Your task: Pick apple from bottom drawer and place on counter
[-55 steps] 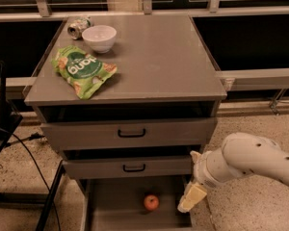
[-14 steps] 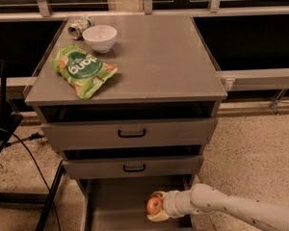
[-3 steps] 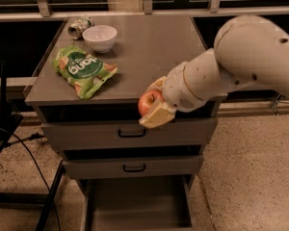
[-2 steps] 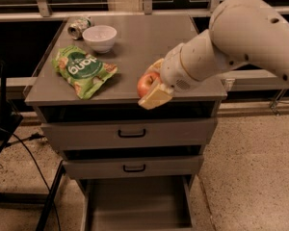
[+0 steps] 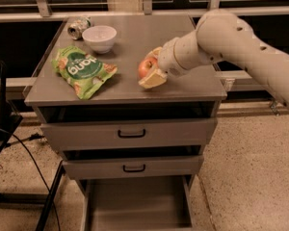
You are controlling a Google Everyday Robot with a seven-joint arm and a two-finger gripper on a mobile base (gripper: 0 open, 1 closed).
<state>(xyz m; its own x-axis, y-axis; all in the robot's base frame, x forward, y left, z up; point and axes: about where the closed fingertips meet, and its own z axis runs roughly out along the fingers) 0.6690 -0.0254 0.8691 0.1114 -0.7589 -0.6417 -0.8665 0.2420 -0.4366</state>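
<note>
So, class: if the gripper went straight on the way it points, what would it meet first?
Likely the counter, just short of the bag: the gripper, shut on the apple, slants down toward that bag. Its height is unclear.

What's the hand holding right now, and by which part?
The hand holds the apple over the counter, fingers pinching its far and near sides, its left face exposed.

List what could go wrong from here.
The pincer, shut on the apple, sits over the counter near its front edge; released there, the round apple could roll off. The bottom drawer stands open below, so a fall may land there. The chip bag lies close by and could be nudged.
</note>
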